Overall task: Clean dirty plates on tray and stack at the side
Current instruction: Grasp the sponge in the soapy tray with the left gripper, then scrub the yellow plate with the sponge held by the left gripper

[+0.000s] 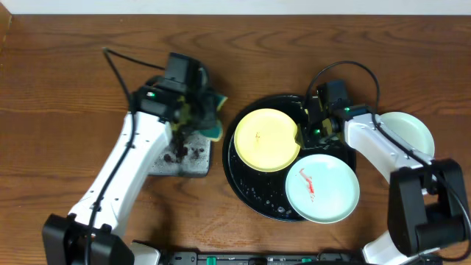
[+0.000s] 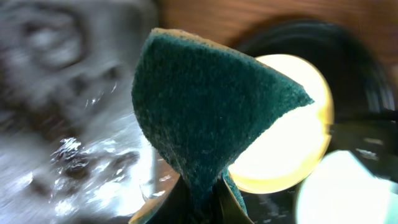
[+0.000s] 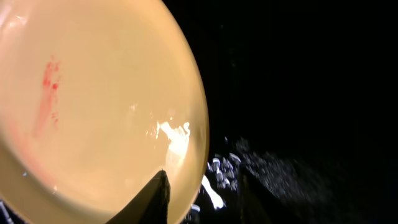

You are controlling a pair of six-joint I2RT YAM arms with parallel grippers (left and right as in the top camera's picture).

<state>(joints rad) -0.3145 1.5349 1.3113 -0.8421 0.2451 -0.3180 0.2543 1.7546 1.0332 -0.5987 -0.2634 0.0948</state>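
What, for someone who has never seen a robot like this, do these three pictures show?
Two white robot arms work at a wooden table. The wide picture looks down from above. The other two come from small cameras on each arm's wrist.

On the table lies a round black tray holding a yellow plate and a pale blue plate, both with red smears. A third pale plate sits on the table off to the side.

The left tool holds a green sponge by a small soapy tray. The right tool is closing around the yellow plate's rim.
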